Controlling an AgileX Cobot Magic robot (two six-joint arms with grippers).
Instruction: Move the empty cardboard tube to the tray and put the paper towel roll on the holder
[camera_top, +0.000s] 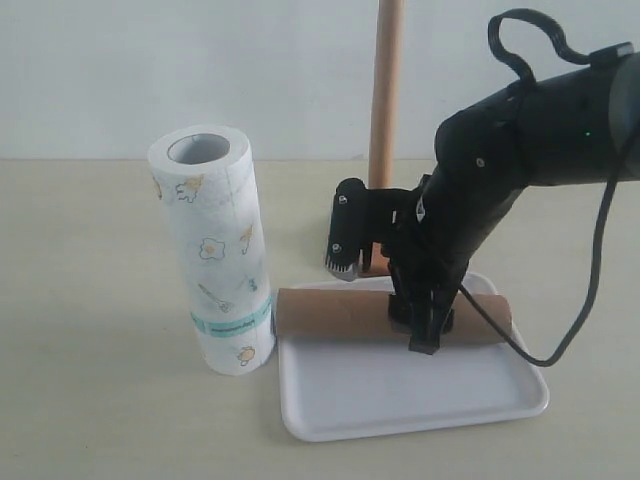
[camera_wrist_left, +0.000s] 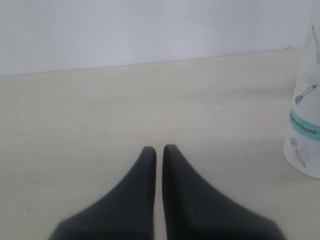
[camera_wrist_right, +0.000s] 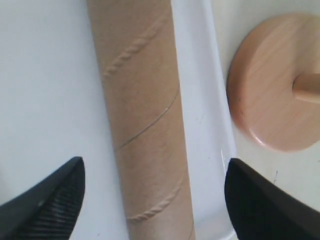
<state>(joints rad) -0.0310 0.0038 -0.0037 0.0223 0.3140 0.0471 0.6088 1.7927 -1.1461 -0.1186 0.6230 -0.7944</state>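
Tray (camera_top: 400, 400) holds tube (camera_top: 330, 312) lying left-right; right end effector (camera_wrist_right: 155, 165) wide, left end effector (camera_wrist_left: 159, 149) closed

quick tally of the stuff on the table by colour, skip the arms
white: 2 (tray, towel roll)
brown: 1 (tube)
orange-tan wood: 1 (holder)
total: 4
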